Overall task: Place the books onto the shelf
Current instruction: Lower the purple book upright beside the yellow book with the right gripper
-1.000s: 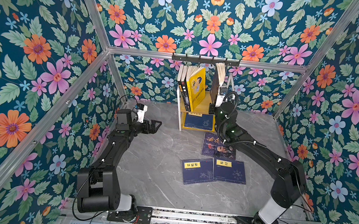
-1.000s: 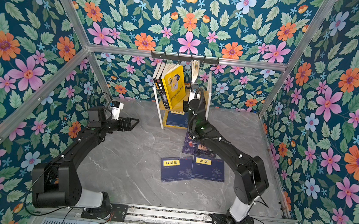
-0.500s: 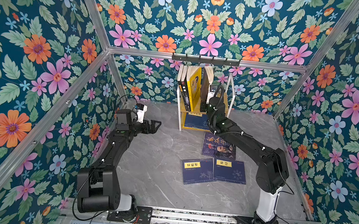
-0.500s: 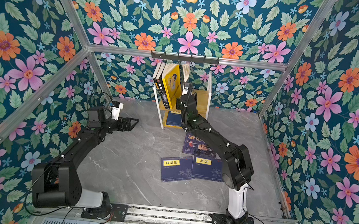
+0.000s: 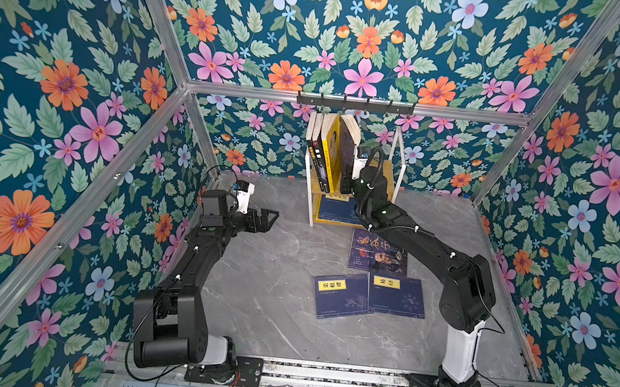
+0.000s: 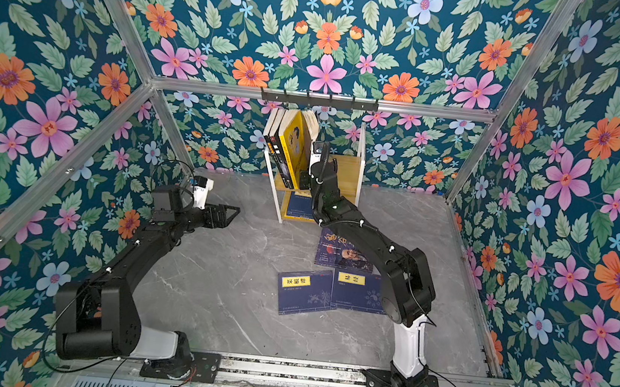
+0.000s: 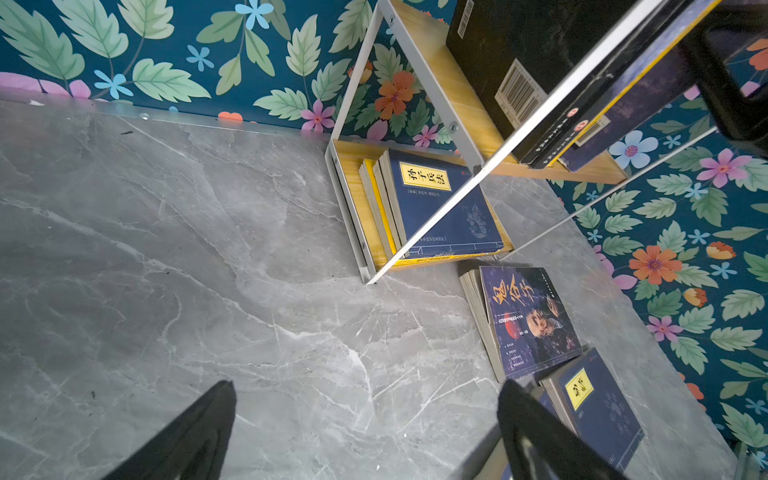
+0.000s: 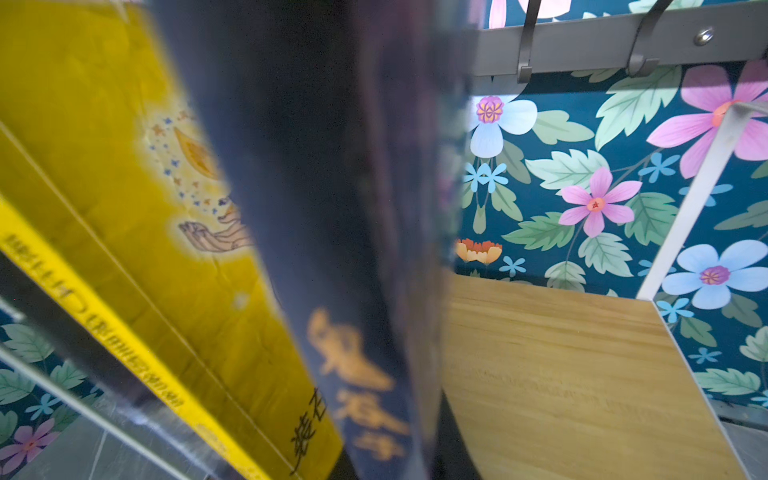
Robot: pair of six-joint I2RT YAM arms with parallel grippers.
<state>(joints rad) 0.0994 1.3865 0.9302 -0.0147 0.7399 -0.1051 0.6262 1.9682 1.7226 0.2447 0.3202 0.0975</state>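
Observation:
The shelf [image 5: 402, 161] stands at the back wall. On its top board [image 8: 561, 374] a black book [image 5: 318, 152] and a yellow book [image 5: 332, 146] lean left. My right gripper [image 5: 345, 185] is shut on the lower edge of a purple-blue book [image 5: 346, 147], upright against the yellow one [image 8: 124, 166]. A stack topped by a navy book [image 7: 444, 208] lies on the lower tier. On the floor lie a portrait book [image 5: 378, 252] and two navy books [image 5: 341, 296] [image 5: 395, 295]. My left gripper [image 5: 268, 219] hovers open and empty, left of the shelf.
A black hook rail [image 5: 355, 104] runs along the wall just above the standing books. The right half of the top board [image 6: 348, 167] is bare wood. Flowered walls close in the grey marble floor [image 5: 272, 277] on three sides.
My right gripper has carried the purple-blue book leftward along the top tier, from the right part to against the yellow book. The left arm has not moved.

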